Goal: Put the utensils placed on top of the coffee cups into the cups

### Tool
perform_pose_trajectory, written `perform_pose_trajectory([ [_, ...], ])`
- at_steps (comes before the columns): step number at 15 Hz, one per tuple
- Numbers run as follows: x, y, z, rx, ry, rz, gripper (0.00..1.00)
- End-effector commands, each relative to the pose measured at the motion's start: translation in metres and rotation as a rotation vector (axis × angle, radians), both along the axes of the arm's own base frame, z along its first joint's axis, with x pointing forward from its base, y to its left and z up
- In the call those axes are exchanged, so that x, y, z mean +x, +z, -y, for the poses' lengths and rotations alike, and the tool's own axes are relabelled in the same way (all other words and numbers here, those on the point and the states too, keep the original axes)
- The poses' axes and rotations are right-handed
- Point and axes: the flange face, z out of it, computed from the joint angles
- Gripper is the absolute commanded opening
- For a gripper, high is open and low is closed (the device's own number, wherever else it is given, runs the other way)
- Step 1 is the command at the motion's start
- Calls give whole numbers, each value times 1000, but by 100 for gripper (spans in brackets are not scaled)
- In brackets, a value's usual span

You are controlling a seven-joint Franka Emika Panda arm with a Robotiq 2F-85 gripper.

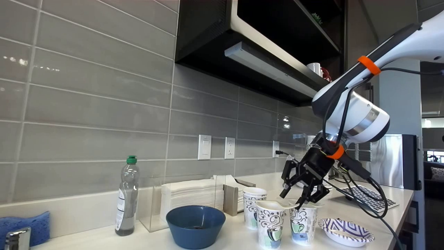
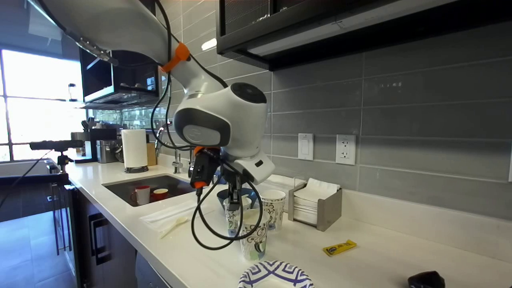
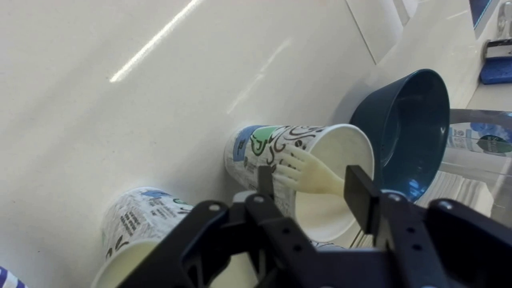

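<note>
Wrist view: the gripper (image 3: 311,182) hangs over the cups with its fingers (image 3: 362,196) well apart, holding nothing. Between the tips shows the fork (image 3: 318,178), laid across the mouth of a cup (image 3: 256,150), tines out past the rim, handle running behind one finger; whether that finger touches it, I cannot tell. Just beside is a second cup (image 3: 140,220), its mouth partly hidden by the gripper. Both cups stand upright in both exterior views. Near them in an exterior view is a stack (image 1: 250,208) of nested cups, two rims showing. The bowl (image 1: 194,236) stands near the fork's cup, on the side away from the second cup; the patterned dish (image 1: 350,234) lies near the second cup. Behind the bowl are napkins (image 1: 190,194), and a bottle (image 1: 127,208) with a green cap stands near it. Farther out, in an exterior view, a yellow packet (image 2: 339,248) lies on the counter (image 2: 384,256), a pale utensil (image 2: 175,227) lies toward its edge, and two mugs (image 2: 142,195) sit in the sink (image 2: 176,187).
</note>
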Motion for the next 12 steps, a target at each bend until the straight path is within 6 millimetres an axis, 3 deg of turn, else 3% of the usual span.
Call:
perform_pose_trajectory([
  [1,2,0,1,1,-26,-3,41],
  [2,2,0,2,0,-27,-4,22],
  [3,1,0,2,0,-29,-4,21],
  [6,1,0,4,-1,-31,-5,0],
  [12,0,0,6,1,-32,-6,0],
])
